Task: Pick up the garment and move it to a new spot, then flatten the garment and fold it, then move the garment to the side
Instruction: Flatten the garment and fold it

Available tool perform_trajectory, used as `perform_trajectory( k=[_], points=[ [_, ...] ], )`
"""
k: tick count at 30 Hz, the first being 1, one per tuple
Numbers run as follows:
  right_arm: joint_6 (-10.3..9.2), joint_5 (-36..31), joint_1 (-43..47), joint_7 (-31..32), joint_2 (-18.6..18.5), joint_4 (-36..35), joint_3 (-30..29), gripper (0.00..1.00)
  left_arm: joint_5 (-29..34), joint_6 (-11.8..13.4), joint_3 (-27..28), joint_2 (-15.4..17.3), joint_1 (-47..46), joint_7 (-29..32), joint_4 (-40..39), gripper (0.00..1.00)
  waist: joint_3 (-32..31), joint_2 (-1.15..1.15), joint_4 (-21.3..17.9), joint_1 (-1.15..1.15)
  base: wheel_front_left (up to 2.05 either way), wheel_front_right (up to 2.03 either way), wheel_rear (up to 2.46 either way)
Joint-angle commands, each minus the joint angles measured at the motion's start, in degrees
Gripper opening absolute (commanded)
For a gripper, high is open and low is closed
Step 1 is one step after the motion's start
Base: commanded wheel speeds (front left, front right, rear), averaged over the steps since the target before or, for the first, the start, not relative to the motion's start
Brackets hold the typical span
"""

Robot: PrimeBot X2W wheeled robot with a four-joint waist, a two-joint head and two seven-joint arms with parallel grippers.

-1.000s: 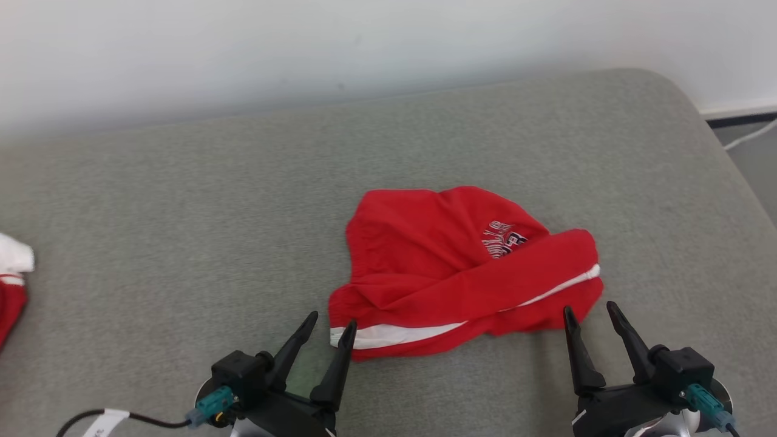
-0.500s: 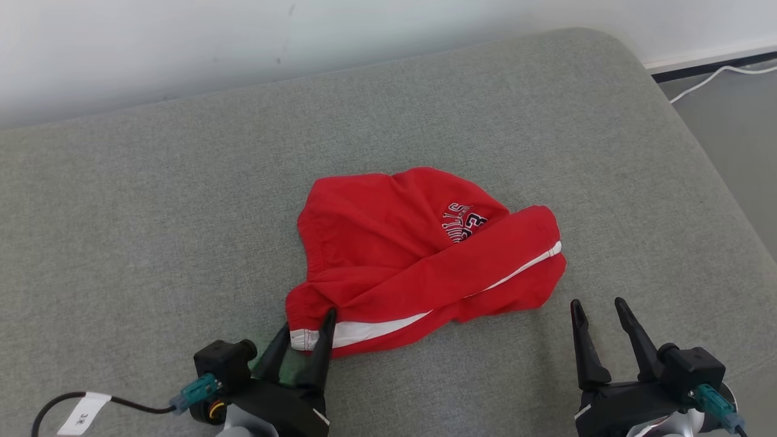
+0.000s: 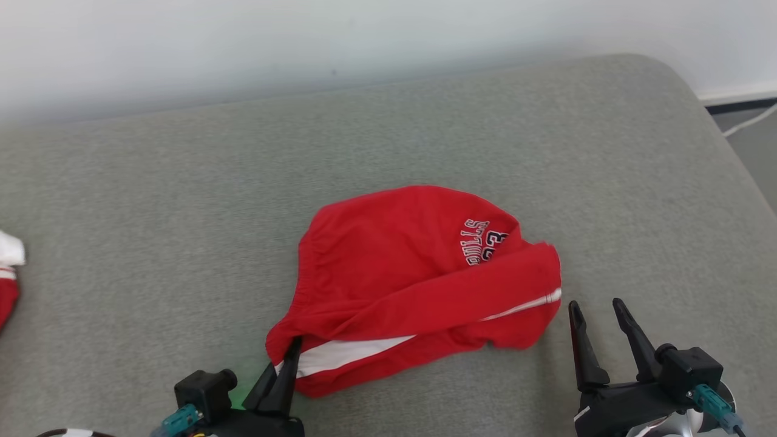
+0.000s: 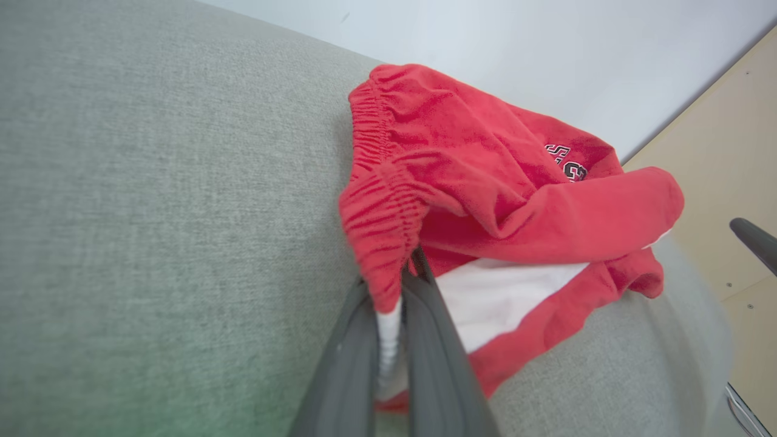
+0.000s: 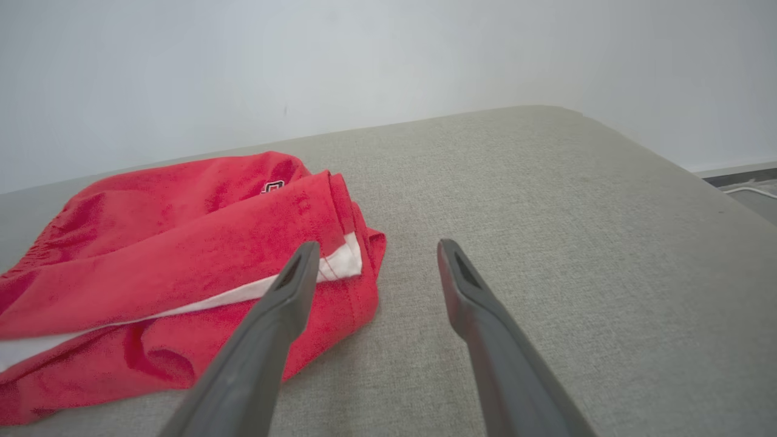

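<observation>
Left hand has pinched the crumpled red, white-striped garment.

We've got a grey cushion here, red shorts crumpled near its front, plus another red-white cloth at the left edge.

My head camera looks forward and down on the grey cushion, with the wall along the top, the left tool low left and the right tool low right. The left wrist camera sits very close and sights along its tool into the red shorts. The right wrist camera rides low, skimming the cushion toward the wall. All three views share the shorts.
</observation>
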Motion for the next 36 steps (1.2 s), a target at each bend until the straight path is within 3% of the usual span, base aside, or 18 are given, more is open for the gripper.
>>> perform_trajectory(
  k=[1, 8, 9, 10, 11, 18, 30, 33, 34, 35, 36],
  points=[
    [-0.06, 0.4, 0.0, -0.3, -0.4, 0.0, 0.3, 1.0, 0.4, 0.0, 0.1, 0.8, 1.2, -0.1, 0.1, 0.0, -1.1, 0.0, 2.3, 0.0, 0.0, 0.0, 0.0],
    [-0.06, 0.6, -0.6, -0.3, -1.4, 0.5, 2.8, 1.0, 2.0, 0.0, 0.3, 2.4, 2.3, -0.1, 0.3, 0.0, -1.6, 0.0, 5.3, 0.0, 0.0, 0.0, 0.0],
    [-0.06, 0.7, -0.6, -0.3, -1.4, 0.6, 3.1, 1.0, 2.2, 0.0, 0.6, 2.4, 2.3, -0.1, 0.2, 0.21, -1.6, 0.0, 5.5, 0.0, 0.0, 0.0, 0.0],
    [-0.06, 0.8, -0.7, -0.3, -1.5, 0.7, 3.7, 1.0, 2.6, 0.0, 1.1, 2.3, 2.2, -0.1, -0.1, 0.8, -1.6, 0.0, 5.7, 0.0, 0.0, 0.0, 0.0],
    [-0.06, 1.0, -0.7, -0.3, -1.6, 0.9, 4.4, 1.0, 2.6, 0.0, 1.3, 2.1, 2.3, -0.1, -0.3, 1.0, -1.6, 0.0, 5.9, 0.0, 0.0, 0.0, 0.0],
    [-0.06, 2.1, -0.5, -0.3, -2.8, 1.4, 8.8, 1.0, 4.7, 0.0, 2.4, 1.1, 2.5, -0.1, -1.9, 1.0, -1.4, 0.0, 6.6, 0.0, 0.0, 0.0, 0.0],
    [-0.06, 5.0, -3.0, -0.3, -3.8, 5.3, 10.5, 0.99, 6.0, 0.0, 2.6, -0.2, 4.1, -0.1, -3.5, 1.0, -1.2, 0.0, 8.0, 0.0, 0.0, 0.0, 0.0],
    [-0.06, 6.0, -3.4, -0.3, -3.9, 6.1, 10.7, 0.75, 6.2, 0.0, 2.5, -0.4, 4.1, -0.1, -3.7, 1.0, -1.1, 0.0, 8.5, 0.0, 0.0, 0.0, 0.0],
    [-0.06, 6.4, -3.5, -0.3, -3.9, 6.4, 10.9, 0.49, 6.3, 0.0, 2.6, -0.4, 4.2, -0.1, -3.7, 1.0, -1.1, 0.0, 8.7, 0.0, 0.0, 0.0, 0.0],
    [-0.06, 6.5, -3.7, -0.3, -4.0, 6.6, 11.0, 0.45, 6.4, 0.0, 2.8, -0.4, 4.2, -0.1, -3.8, 1.0, -1.1, 0.0, 8.8, 0.0, 0.0, 0.0, 0.0],
    [-0.06, 6.8, -3.8, -0.3, -4.0, 6.6, 11.1, 0.29, 6.4, 0.0, 2.8, -0.5, 4.3, -0.1, -3.9, 1.0, -1.1, 0.0, 8.9, 0.0, 0.0, 0.0, 0.0]
  ],
)
